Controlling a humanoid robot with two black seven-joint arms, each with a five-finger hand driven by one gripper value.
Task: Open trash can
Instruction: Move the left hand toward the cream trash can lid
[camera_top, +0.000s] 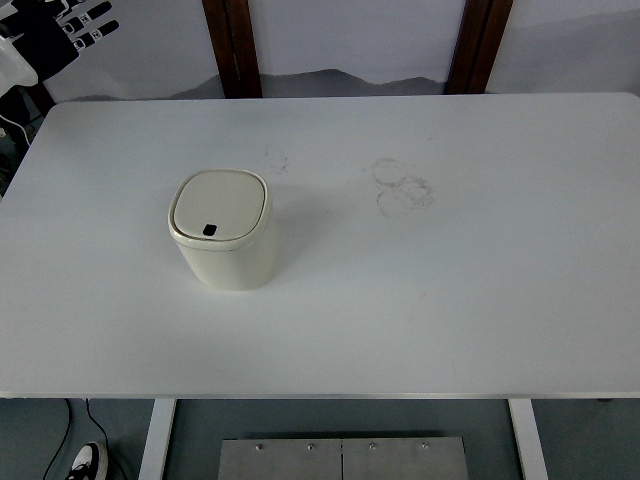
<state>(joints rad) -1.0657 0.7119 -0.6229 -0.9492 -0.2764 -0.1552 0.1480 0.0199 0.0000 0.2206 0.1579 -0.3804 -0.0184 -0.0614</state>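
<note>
Squarely on the left half of the white counter (450, 300) stands the trash can (222, 232), well apart from every edge. It is a small cream-coloured bin, square in plan with softly rounded corners, its smooth walls looking like matt plastic. Its lid (219, 206) is closed and sits flush inside a slightly raised rim; the lid is a touch paler than the body and carries a small dark rectangular window (210, 230) near its near edge. The counter top is smooth and flat with rounded corners, marked by faint grey ring-shaped smudges (403, 185) to the right of the bin. In the far left corner, beyond the counter, the left hand (62, 32) shows black with white joint markings, its fingers spread and holding nothing. Two dark brown wooden posts (232, 45) rise behind the counter
</note>
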